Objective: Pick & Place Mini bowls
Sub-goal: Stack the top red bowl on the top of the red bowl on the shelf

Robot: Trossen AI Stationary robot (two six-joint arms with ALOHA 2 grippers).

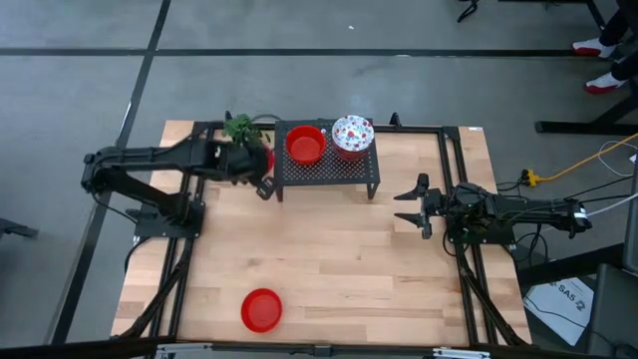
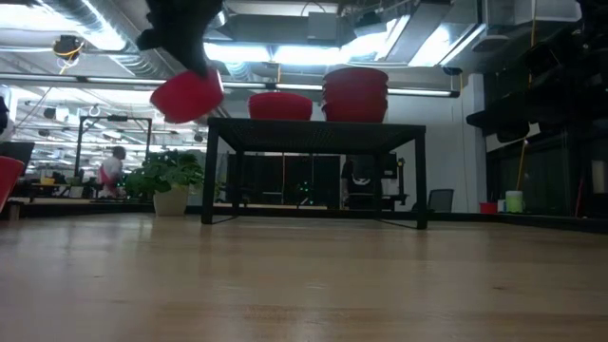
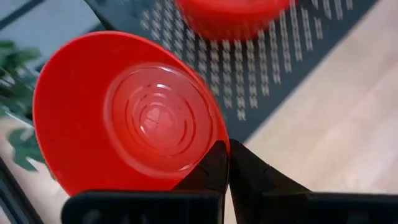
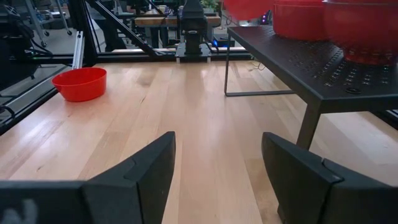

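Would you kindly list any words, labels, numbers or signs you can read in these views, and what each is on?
"SAS": partly legible print on a white sheet lying on the floor by the table's corner, high view; the remaining characters are too small to read.
No readable text on the bowls, the black rack or the arms.

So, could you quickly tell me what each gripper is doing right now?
Left gripper: shut on a red mini bowl's rim.
Right gripper: open, holding nothing.

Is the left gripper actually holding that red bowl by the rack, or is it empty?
Holding it. The left gripper is shut on the rim of a red bowl, lifted off the table beside the black rack.
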